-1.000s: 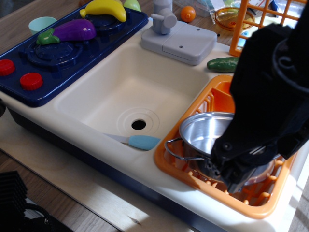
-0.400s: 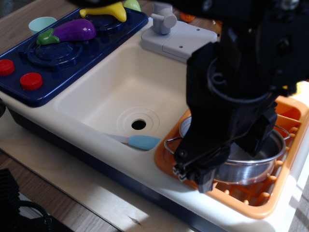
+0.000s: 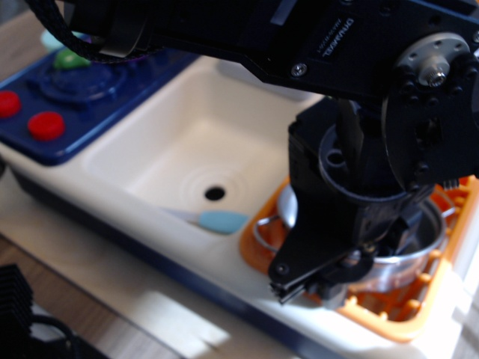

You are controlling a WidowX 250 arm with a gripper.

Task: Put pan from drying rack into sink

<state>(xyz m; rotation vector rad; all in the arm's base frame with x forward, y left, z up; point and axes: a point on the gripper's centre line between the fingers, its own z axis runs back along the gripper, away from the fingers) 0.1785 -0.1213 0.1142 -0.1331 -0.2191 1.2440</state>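
Observation:
The shiny steel pan (image 3: 400, 268) sits in the orange drying rack (image 3: 389, 318) at the right, mostly hidden by my black arm. One wire handle (image 3: 260, 233) shows at its left. My gripper (image 3: 305, 288) hangs low over the pan's near-left rim. Its fingers are dark and blurred, so I cannot tell whether they are open or closed on the rim. The cream sink (image 3: 172, 131) with its drain hole (image 3: 215, 193) lies to the left of the rack.
A light-blue-headed utensil (image 3: 221, 221) lies in the sink by its front wall. A dark blue toy stove (image 3: 97, 112) with red knobs (image 3: 46, 125) is at the left. The arm hides the back of the counter.
My arm has swung left and forward over the rack and now hides the faucet and the back of the counter. The gripper has come lower at the pan's near rim. The pan stays in the rack.

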